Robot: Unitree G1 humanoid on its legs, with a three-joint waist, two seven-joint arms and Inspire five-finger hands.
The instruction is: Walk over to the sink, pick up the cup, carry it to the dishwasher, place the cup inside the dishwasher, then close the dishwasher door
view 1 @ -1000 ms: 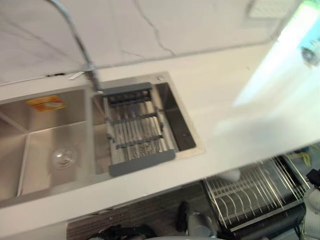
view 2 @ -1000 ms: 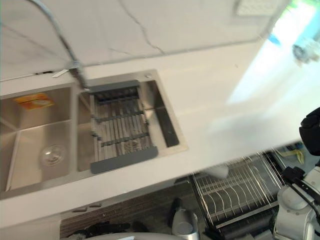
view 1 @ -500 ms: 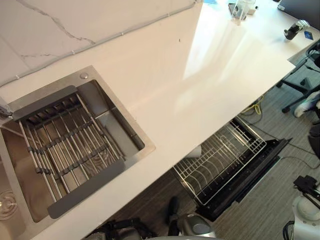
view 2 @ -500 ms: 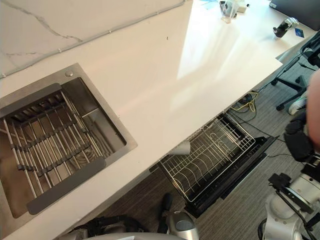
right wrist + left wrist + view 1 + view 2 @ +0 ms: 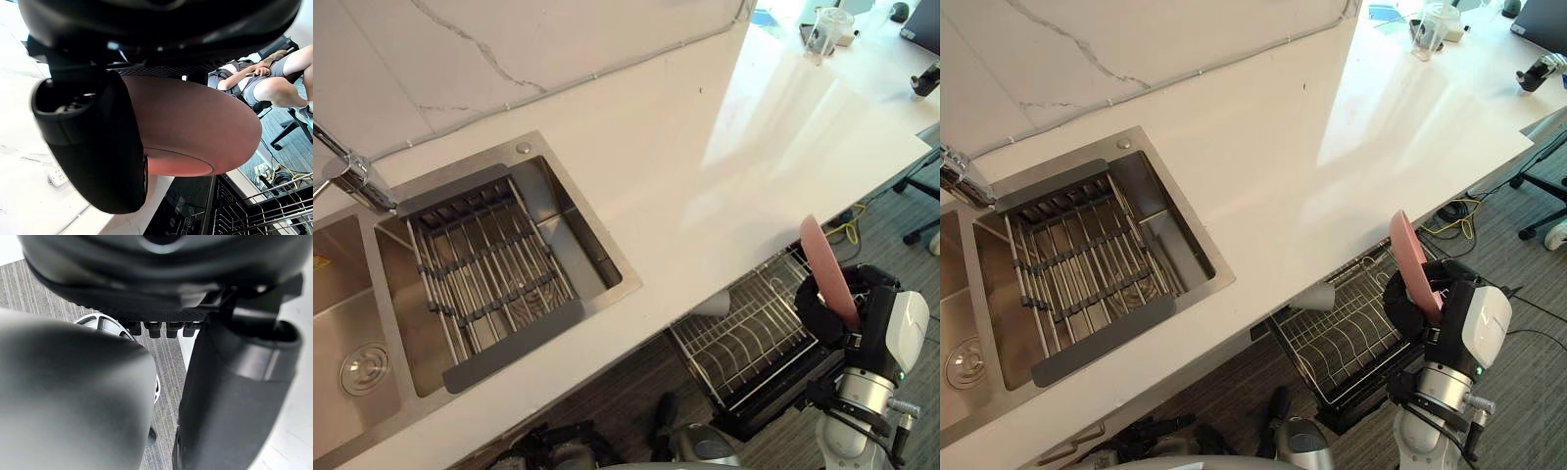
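Right hand [image 5: 820, 311]: dark fingers [image 5: 93, 147] curled round a pink, round, shallow dish [image 5: 195, 127], which rose edge-up above the hand; held clear of the white stone table [image 5: 705, 166], by the end of the wire rack [image 5: 744, 343] drawn out of the open black dishwasher [image 5: 769, 397]; stainless steel sink [image 5: 628, 282] well apart. Left hand [image 5: 230, 396]: empty.

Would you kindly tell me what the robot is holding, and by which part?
The right hand holds the pink dish by its rim, between the thumb and fingers.
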